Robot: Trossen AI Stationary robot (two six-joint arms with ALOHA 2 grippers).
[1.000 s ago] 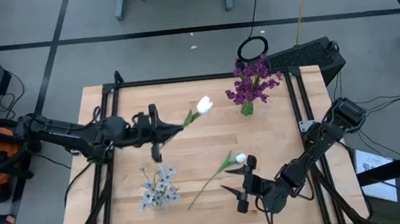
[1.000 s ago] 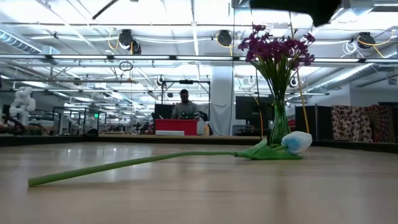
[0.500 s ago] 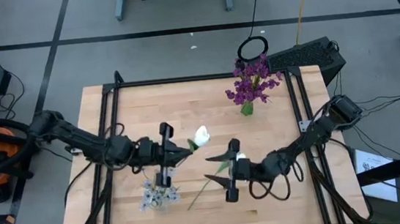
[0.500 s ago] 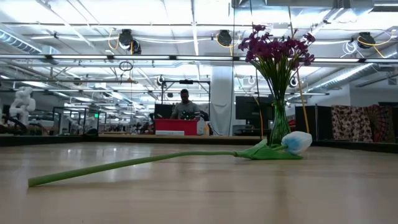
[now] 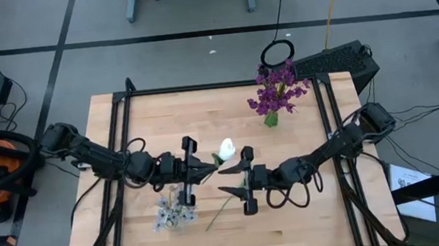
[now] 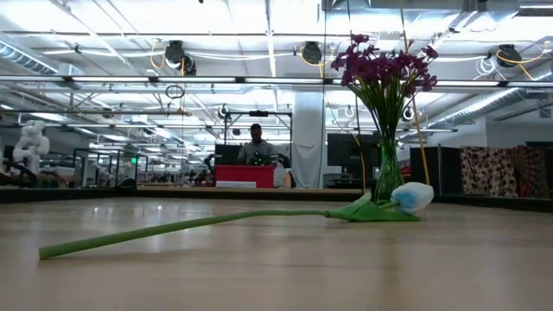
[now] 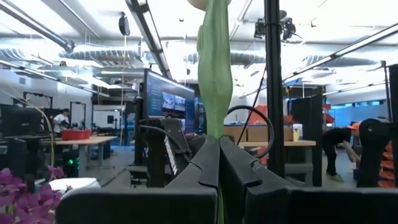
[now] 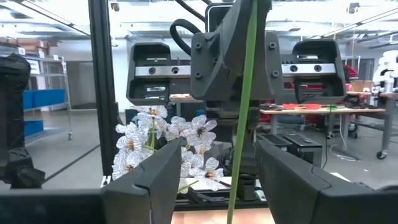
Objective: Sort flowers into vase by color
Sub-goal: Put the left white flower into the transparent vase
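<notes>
- White tulip [image 5: 226,148] is held above the table middle, bud up in the high view; its green stem [image 7: 214,68] runs down into the left gripper [image 5: 205,167], whose jaws are clamped tight on it.
- Right gripper [image 5: 233,181] faces the left one from the opposite side. Its fingers [image 8: 152,180] stand apart with the same stem [image 8: 241,106] hanging between them; contact with the stem cannot be told.
- A second white tulip [image 6: 411,197] lies flat on the wooden table [image 5: 309,211], long stem [image 6: 173,228] stretched across the boards, partly under the right gripper in the high view.
- Pale blue-white sprig [image 5: 172,215] sits near the table's front edge, just beside the left gripper; it also shows behind the stem in the right wrist view [image 8: 180,140].
- Purple flowers [image 5: 277,91] stand upright in a glass vase [image 6: 388,177] at the far side of the table, well apart from both grippers.
- A person [image 6: 257,147] is in the room beyond the table.
</notes>
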